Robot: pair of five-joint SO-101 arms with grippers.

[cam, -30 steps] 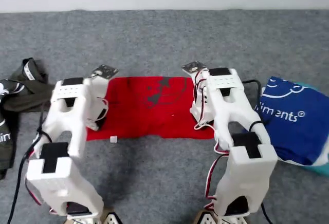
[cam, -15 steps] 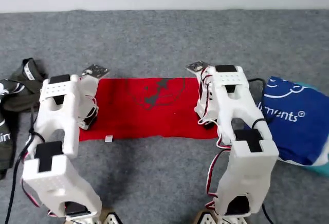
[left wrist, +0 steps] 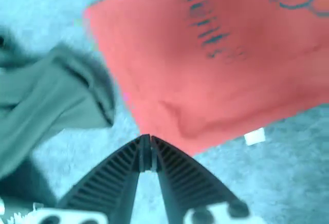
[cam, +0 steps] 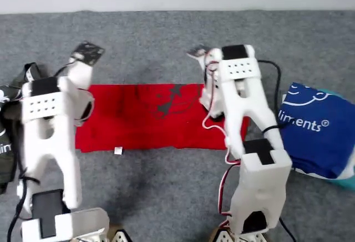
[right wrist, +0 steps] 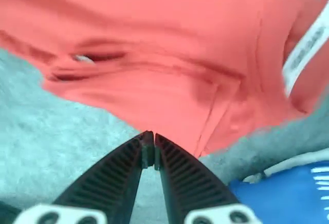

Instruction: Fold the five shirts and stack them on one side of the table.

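A red shirt (cam: 150, 122) lies folded into a wide strip across the middle of the grey table (cam: 166, 42). The left arm (cam: 47, 109) stands over its left end and the right arm (cam: 236, 81) over its right end. In the left wrist view my left gripper (left wrist: 146, 144) is shut, its tips at the corner edge of the red shirt (left wrist: 221, 64), with no cloth seen between them. My right gripper (right wrist: 149, 141) is shut too, at the edge of the red shirt (right wrist: 169, 54). A small white tag (cam: 118, 151) sticks out at the shirt's near edge.
A crumpled dark green shirt (cam: 19, 103) lies at the table's left edge, close to the left gripper. A folded blue shirt (cam: 319, 128) rests on a teal one at the right. Bare grey table stretches behind and in front of the red shirt.
The red shirt's left end has been drawn out to the left, so the strip is longer. The left arm swung left and both wrists lifted and moved farther back.
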